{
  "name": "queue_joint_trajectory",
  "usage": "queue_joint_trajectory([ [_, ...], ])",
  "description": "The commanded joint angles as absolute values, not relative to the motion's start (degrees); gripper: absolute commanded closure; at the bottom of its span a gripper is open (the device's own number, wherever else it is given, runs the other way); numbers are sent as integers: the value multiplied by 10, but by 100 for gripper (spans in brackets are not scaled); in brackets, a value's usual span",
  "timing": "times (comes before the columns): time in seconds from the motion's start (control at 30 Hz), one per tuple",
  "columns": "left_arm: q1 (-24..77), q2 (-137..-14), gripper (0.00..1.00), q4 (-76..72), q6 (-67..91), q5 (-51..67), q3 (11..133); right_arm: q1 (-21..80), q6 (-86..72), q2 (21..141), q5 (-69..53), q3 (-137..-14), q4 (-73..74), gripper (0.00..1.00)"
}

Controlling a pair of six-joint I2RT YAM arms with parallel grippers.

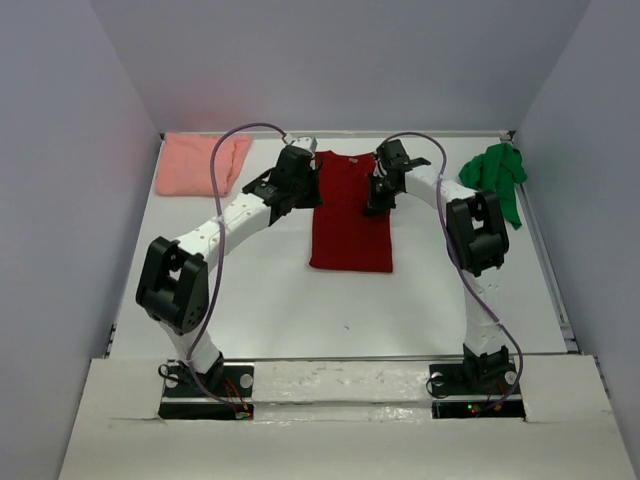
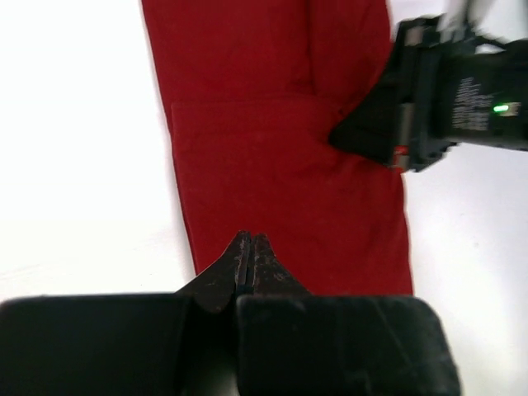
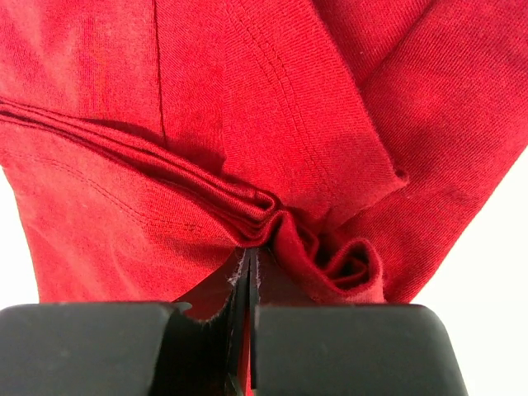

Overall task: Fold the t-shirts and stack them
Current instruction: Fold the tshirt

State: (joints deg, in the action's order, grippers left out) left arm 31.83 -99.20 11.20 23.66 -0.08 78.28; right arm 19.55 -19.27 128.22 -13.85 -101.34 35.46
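White smooth table (image 1: 270, 300). Dark red t-shirt (image 1: 350, 225): soft knit, folded to long narrow rectangle, flat at table centre. Salmon pink t-shirt (image 1: 195, 165): folded, far-left corner. Green t-shirt (image 1: 497, 178): crumpled heap, far right. Right gripper (image 3: 250, 256): clamped on bunched red folds. Left gripper (image 2: 250, 247): closed and empty, raised above red shirt.

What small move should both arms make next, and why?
Probably move the left end effector in over the shirt and down to it, while the right stays, to start folding it toward the near hem: the dark red t-shirt lies as a narrow strip, right end effector shut on its bunched cloth, left end effector shut in the air above it.
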Motion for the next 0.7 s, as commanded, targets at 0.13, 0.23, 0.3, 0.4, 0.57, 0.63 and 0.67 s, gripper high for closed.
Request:
queue_joint_trajectory([
  [0.13,327,-995,100,86,222,24,782,219,-210,1278,-97,-961,362,100],
  [0.23,337,-1040,100,71,222,33,805,219,-211,1274,-95,-963,362,100],
  [0.3,342,-1077,100,62,218,40,827,219,-210,1273,-93,-970,366,100],
  [0.4,342,-1127,100,70,208,56,867,219,-207,1270,-93,-977,368,100],
  [0.57,341,-1167,100,69,200,61,903,219,-204,1268,-87,-982,374,100],
  [0.63,341,-1184,100,75,198,57,919,219,-203,1270,-87,-982,374,100],
  [0.67,340,-1193,100,76,198,55,923,219,-204,1272,-86,-980,374,100],
])
